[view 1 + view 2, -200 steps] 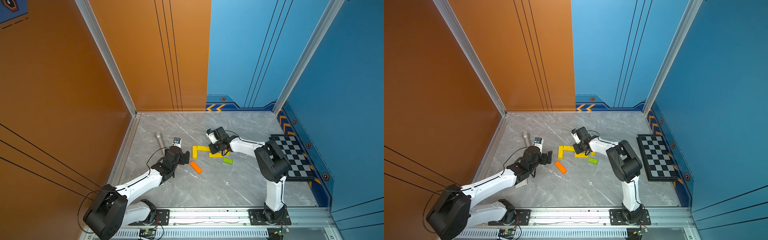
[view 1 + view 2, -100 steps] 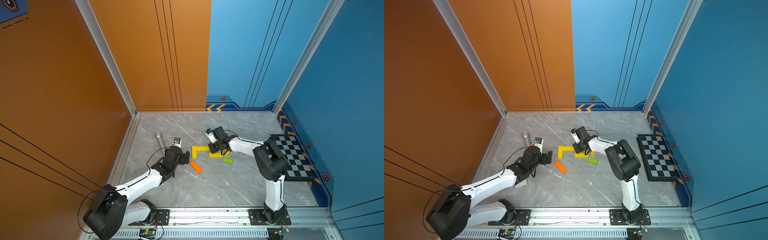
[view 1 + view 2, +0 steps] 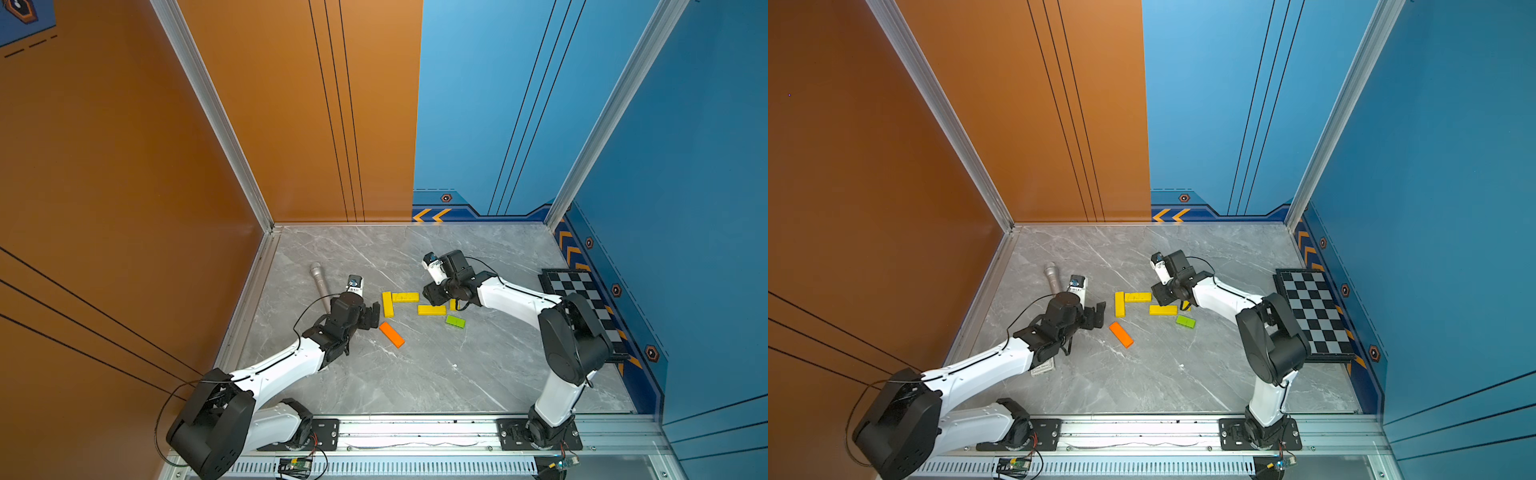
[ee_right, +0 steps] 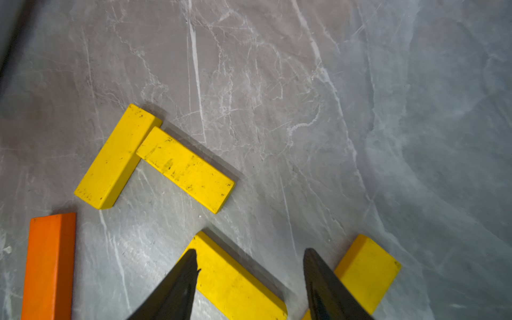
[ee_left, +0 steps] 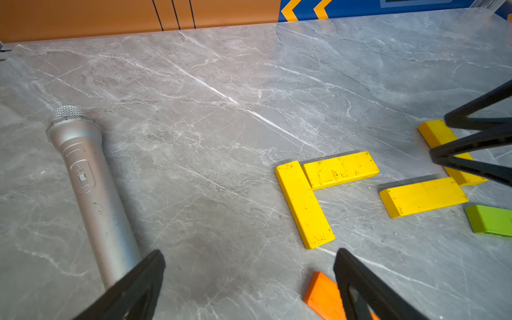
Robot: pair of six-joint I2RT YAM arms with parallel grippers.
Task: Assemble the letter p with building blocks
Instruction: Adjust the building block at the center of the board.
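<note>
**Blocks, position.** The building blocks (image 3: 1163, 309), six small flat rectangular painted bars, are all lying flat near the middle of the grey marbled tabletop (image 3: 415, 382).
- The upright yellow bar (image 3: 387, 304) and the top yellow bar (image 3: 405, 296) are touching at one corner and making an L.
- The lower yellow bar (image 3: 431, 309) is lying parallel to the top one and apart from both.
- The fourth yellow bar (image 4: 365, 271) is sitting just beside the lower bar's far end, half hidden under the right gripper in both top views.
- The orange bar (image 3: 391, 334) is lying skewed near the foot of the upright bar, not touching it.
- The short lime green bar (image 3: 455, 321) is resting near the lower bar, apart from it.

**Progress (judgement).** The loop of the letter p is looking half made, and the stem is not yet begun.

**Handling (judgement).**
- The bars are looking rigid and light, with scuffed paint.
- They are probably sliding readily on the smooth stone.
- Because they are so low, the best hold is across the narrow width at mid-length, with the fingertips down at the table.

**Arms.**
- The right arm is reaching in low with its wrist pitched down. The right gripper (image 4: 250, 252) has its jaws standing apart, one finger over the lower yellow bar and the other over the fourth, clamping nothing.
- The left arm is stretching out low. The left gripper (image 5: 249, 250) is gaping wide and empty, with the orange bar beside one finger and the silver microphone (image 5: 91, 177) by the other.
- The black-and-white chequered board (image 3: 582, 299) is lying well apart.
</note>
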